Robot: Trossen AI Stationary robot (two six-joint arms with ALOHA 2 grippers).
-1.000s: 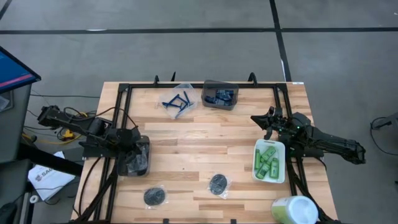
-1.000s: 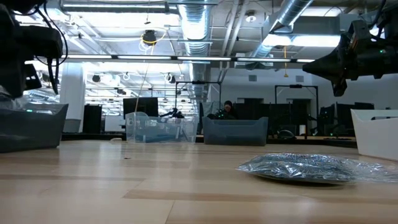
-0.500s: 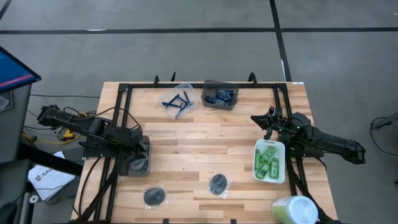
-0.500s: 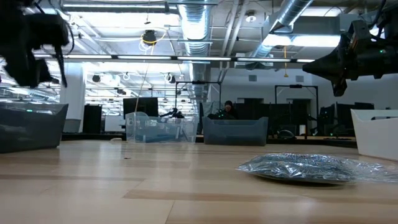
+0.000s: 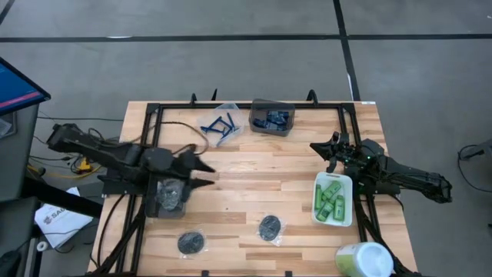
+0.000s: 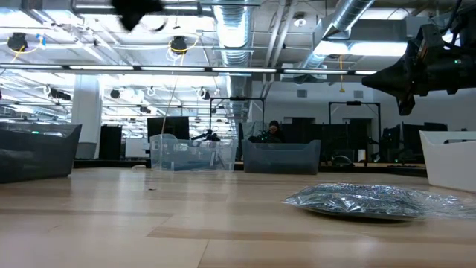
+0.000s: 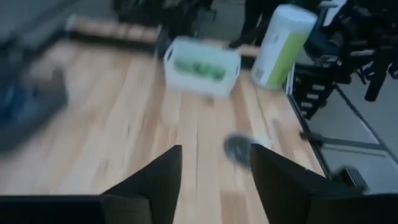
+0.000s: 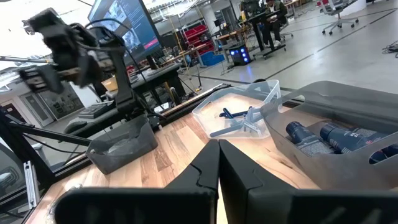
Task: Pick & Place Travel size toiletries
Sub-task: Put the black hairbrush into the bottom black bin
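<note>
Left tool [image 5: 206, 171] open, empty, at desk [image 5: 246, 185] 9 o'clock. Right tool [image 5: 321, 151] closed, empty, at 3. Green bottles [image 5: 331, 200] in white tray [image 5: 316, 208] at 4 o'clock.

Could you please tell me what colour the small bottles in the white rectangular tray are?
Bright green; the small bottles in the white rectangular tray show best in the high view.

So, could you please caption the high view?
Left gripper open beside grey bin; right gripper shut above white tray.

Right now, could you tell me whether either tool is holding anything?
Nothing is held: the left tool is open and empty above the table, and the right tool is shut on nothing.
</note>
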